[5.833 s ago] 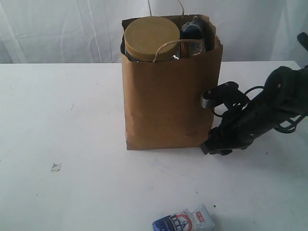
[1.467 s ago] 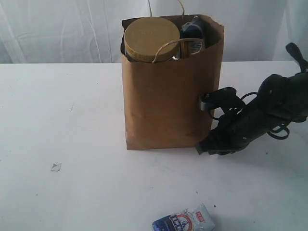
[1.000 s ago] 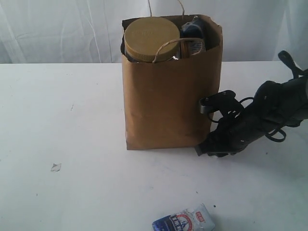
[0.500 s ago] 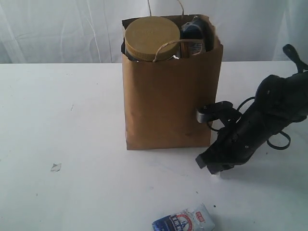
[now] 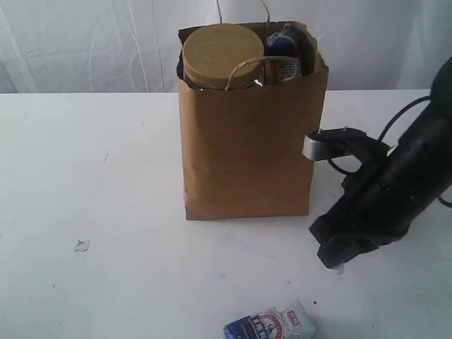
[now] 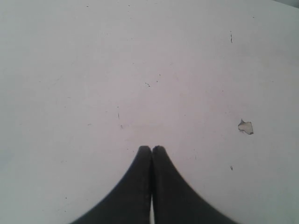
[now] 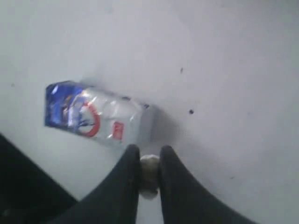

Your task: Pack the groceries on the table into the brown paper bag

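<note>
While the black left gripper [image 6: 152,150] is closed, a small whitish lump [image 7: 149,169] is pinched in the black right gripper [image 5: 337,261], lower right.

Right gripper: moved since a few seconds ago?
Yes. The right gripper, pinching a white bit, has left the lower right corner of the brown paper bag and moved down-view toward the small blue-white packet.

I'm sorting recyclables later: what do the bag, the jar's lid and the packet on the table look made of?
Bag: matte brown kraft paper, faintly creased. Lid: matte tan, evenly coloured, probably plastic. Packet: glossy printed film, likely plastic, given its sheen.
</note>
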